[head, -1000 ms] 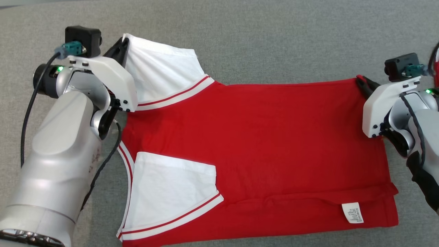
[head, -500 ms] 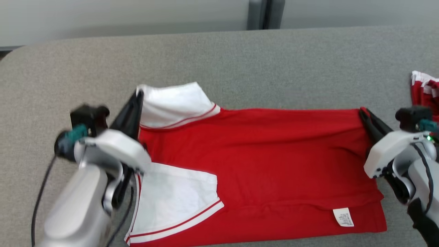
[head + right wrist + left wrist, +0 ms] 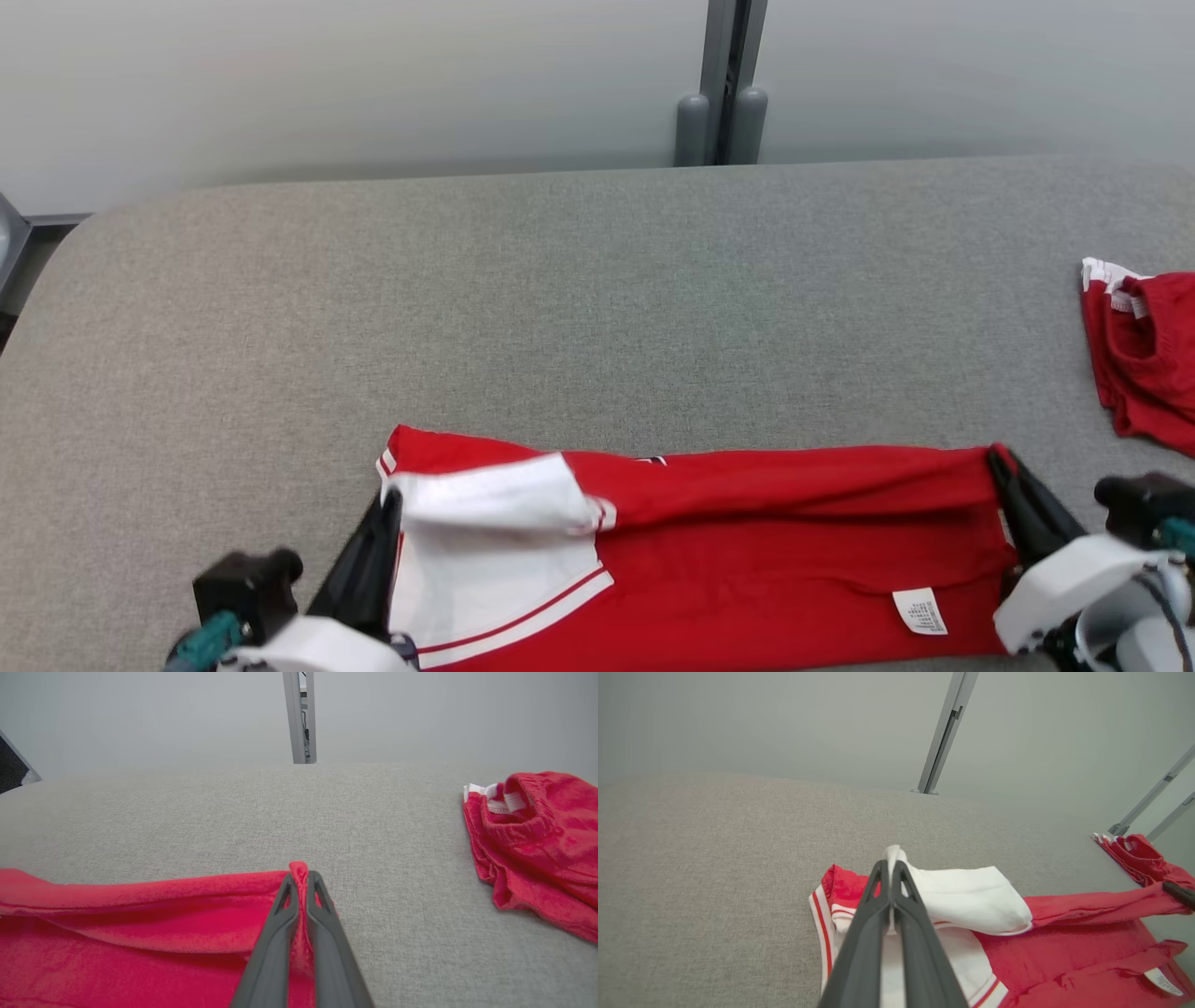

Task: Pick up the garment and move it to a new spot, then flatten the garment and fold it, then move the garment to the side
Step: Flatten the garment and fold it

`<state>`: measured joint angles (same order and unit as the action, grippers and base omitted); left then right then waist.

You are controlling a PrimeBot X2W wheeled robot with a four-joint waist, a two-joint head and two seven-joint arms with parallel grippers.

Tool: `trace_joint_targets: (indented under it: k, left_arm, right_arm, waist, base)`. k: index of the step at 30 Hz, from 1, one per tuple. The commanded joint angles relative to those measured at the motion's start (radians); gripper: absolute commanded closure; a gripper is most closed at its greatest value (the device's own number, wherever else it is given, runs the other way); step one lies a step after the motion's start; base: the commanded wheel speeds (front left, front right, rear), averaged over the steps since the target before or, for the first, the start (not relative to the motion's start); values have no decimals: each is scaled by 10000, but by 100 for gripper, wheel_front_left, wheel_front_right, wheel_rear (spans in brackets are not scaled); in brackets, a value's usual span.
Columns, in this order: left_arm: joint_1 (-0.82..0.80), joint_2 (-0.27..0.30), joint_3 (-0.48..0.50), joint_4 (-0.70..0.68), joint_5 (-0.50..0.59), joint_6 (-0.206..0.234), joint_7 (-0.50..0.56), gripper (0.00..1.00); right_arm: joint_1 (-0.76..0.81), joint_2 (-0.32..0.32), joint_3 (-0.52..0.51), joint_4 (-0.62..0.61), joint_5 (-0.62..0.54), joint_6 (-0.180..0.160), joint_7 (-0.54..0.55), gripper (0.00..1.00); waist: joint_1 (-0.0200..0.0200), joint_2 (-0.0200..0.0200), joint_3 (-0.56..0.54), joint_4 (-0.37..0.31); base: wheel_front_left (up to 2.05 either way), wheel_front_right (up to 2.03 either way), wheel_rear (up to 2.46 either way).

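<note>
The garment (image 3: 766,551) is a red T-shirt with white sleeves and striped trim, lying along the near edge of the grey table (image 3: 560,308). Its far edge is raised and doubled toward me. At the shirt's left end my left gripper (image 3: 387,504) is shut on the white sleeve (image 3: 966,896), its fingertips (image 3: 889,865) pinching the cloth. My right gripper (image 3: 1001,462) is shut on the red corner at the right end, where cloth pokes up between the tips (image 3: 299,877). A white label (image 3: 920,611) shows on the lower layer.
A second red garment (image 3: 1144,355) with a white waistband lies bunched at the table's right edge, apart from the shirt. A grey post (image 3: 724,84) stands against the pale wall behind the table. Bare grey table stretches beyond the shirt.
The head camera has tilted up, bringing the wall and back edge into view. Both grippers, still shut, have drawn the shirt's far edge toward me over the lower part.
</note>
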<state>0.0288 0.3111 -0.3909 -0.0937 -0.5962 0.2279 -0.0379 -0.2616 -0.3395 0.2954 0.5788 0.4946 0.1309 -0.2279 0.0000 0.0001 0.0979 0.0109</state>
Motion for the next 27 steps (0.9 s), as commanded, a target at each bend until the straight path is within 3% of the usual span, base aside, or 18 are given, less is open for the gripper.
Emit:
trace_joint_targets:
  k: [1,5,10,11,12,14,15,16,17,19,27]
  left_arm:
    - [283,67,1,-145,-54,117,45,100]
    - [1144,-33,-117,-407,-260,352,148,100]
    - [1549,-202,-272,-26,-447,329,99,100]
    - [1563,-260,-290,82,-517,288,94,100]
    - [1549,-278,-306,208,-516,284,92,100]
    - [1527,-303,-310,447,-567,263,101,100]
    - [1543,-334,-307,557,-614,259,124,100]
    - [1545,-285,-310,649,-577,249,121,91]
    - [1548,-257,-300,709,-553,246,83,65]
    - [1612,-259,-262,770,-614,241,26,0]
    - [1526,-234,-16,444,-643,394,-251,0]
  right_arm:
    - [325,114,-195,-239,-108,-1,73,100]
    - [1406,582,-905,-1060,-472,-1,480,100]
    - [2144,978,-1535,-1694,-962,-1,937,100]
    - [2223,1021,-1639,-1767,-1063,-1,972,91]
    - [2300,1078,-1752,-1830,-1156,-1,1060,72]
    - [2430,1207,-1899,-1987,-1311,-1,1166,57]
    - [2494,1263,-1988,-2062,-1359,-1,1213,44]
    - [2575,1294,-2083,-2133,-1424,-1,1241,11]
    - [2671,1317,-2199,-2224,-1484,-1,1260,0]
    - [2856,1387,-2377,-2362,-1608,-1,1285,0]
    - [3555,1708,-3349,-3017,-1887,0,1394,0]
  waist:
    - [0,-1,-98,4]
    - [0,-1,-237,-39]
    - [0,-1,-361,-62]
    - [0,-1,-372,-60]
    - [0,-1,-385,-58]
    - [0,-1,-393,-64]
    - [0,-1,-394,-66]
    - [0,-1,-399,-66]
    - [0,-1,-403,-65]
    - [0,-1,-410,-64]
    - [0,-1,-484,-54]
  base:
    - [0,0,0]
    - [0,0,0]
    - [0,0,0]
    - [0,0,0]
    - [0,0,0]
    - [0,0,0]
    - [0,0,0]
    - [0,0,0]
    - [0,0,0]
    - [0,0,0]
    - [0,0,0]
